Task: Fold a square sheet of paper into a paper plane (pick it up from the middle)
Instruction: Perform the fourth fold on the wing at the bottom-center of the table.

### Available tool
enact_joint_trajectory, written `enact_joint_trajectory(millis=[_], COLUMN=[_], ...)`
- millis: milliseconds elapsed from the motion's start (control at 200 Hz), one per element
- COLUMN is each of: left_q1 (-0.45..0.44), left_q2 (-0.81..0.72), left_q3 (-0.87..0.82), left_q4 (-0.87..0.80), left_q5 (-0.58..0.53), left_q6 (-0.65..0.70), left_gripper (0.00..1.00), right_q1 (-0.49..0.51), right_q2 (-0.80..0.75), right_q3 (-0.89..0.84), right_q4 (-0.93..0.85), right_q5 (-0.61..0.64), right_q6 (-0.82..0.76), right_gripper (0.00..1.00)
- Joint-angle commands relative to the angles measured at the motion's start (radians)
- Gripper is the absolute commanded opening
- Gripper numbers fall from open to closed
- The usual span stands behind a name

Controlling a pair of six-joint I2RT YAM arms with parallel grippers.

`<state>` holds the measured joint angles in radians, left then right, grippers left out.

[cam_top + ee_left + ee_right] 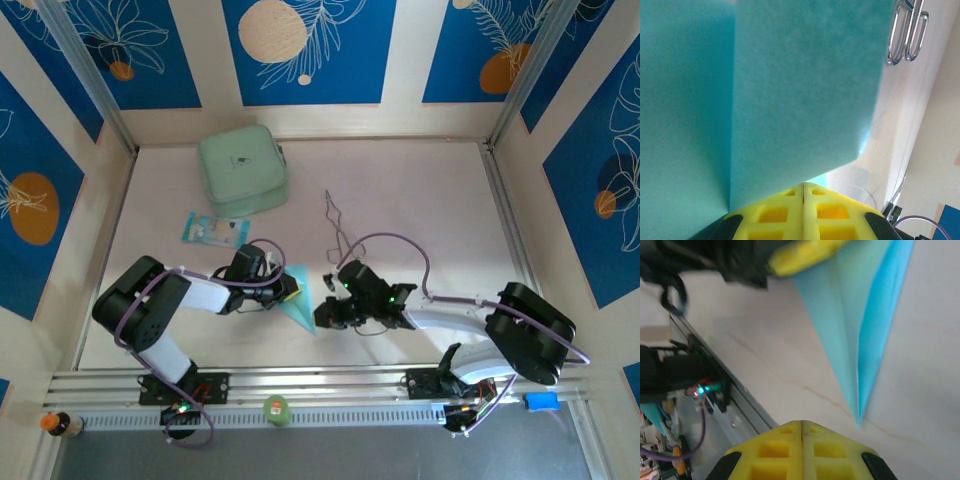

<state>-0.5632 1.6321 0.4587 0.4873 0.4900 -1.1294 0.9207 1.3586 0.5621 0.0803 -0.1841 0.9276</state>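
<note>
Pale tabletop [420, 210], walled by cream panels with white-on-blue leaf prints, carries the two arms at its near edge. At the centre of the table, the left gripper [290, 287] has its yellow fingers [785, 212] pressed flat together at the wide end of the paper plane [302, 300], apparently pinching the cyan sheet, which rises past them and fills most of the left wrist view. The right gripper [322, 318] is also clamped tight, holding nothing; in the right wrist view its fingertips sit just short of the plane's pointed tip, with bare table between.

The plane's long axis runs from far to near. Its broad end is under the left gripper and its point aims at the near edge, slightly rightward, towards the right gripper. A lengthwise crease runs down to the tip [858, 422].

Farther back lie a mint-green case [243, 172], a small printed packet [214, 230] and metal tongs [340, 225].
</note>
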Motion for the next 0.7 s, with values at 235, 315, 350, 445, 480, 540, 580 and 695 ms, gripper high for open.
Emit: enact_joint_trajectory(millis=[235, 315, 350, 445, 480, 540, 580, 695], left_q1=[0.001, 0.000, 0.001, 0.000, 0.000, 0.000, 0.000, 0.001], left_q2=[0.013, 0.010, 0.010, 0.011, 0.010, 0.008, 0.004, -0.002], left_q3=[-0.029, -0.029, -0.029, -0.029, -0.029, -0.029, -0.029, -0.024], left_q4=[-0.049, -0.052, -0.052, -0.050, -0.049, -0.050, -0.052, -0.061], left_q5=[-0.036, -0.036, -0.038, -0.036, -0.036, -0.037, -0.037, -0.038], left_q6=[-0.019, -0.018, -0.018, -0.018, -0.019, -0.018, -0.019, -0.014], left_gripper=[0.00, 0.00, 0.00, 0.00, 0.00, 0.00, 0.00, 0.00], right_q1=[-0.014, -0.015, -0.016, -0.017, -0.022, -0.035, -0.042, -0.048], right_q2=[0.270, 0.315, 0.330, 0.356, 0.364, 0.373, 0.372, 0.375], right_q3=[0.243, 0.271, 0.283, 0.292, 0.284, 0.267, 0.250, 0.207], right_q4=[-0.080, -0.077, -0.080, -0.084, -0.077, -0.063, -0.048, -0.023], right_q5=[0.008, 0.010, 0.012, 0.033, 0.037, 0.020, 0.018, -0.005], right_q6=[-0.060, -0.065, -0.068, -0.071, -0.066, -0.057, -0.049, -0.031], right_gripper=[0.02, 0.02, 0.02, 0.02, 0.02, 0.02, 0.02, 0.02])
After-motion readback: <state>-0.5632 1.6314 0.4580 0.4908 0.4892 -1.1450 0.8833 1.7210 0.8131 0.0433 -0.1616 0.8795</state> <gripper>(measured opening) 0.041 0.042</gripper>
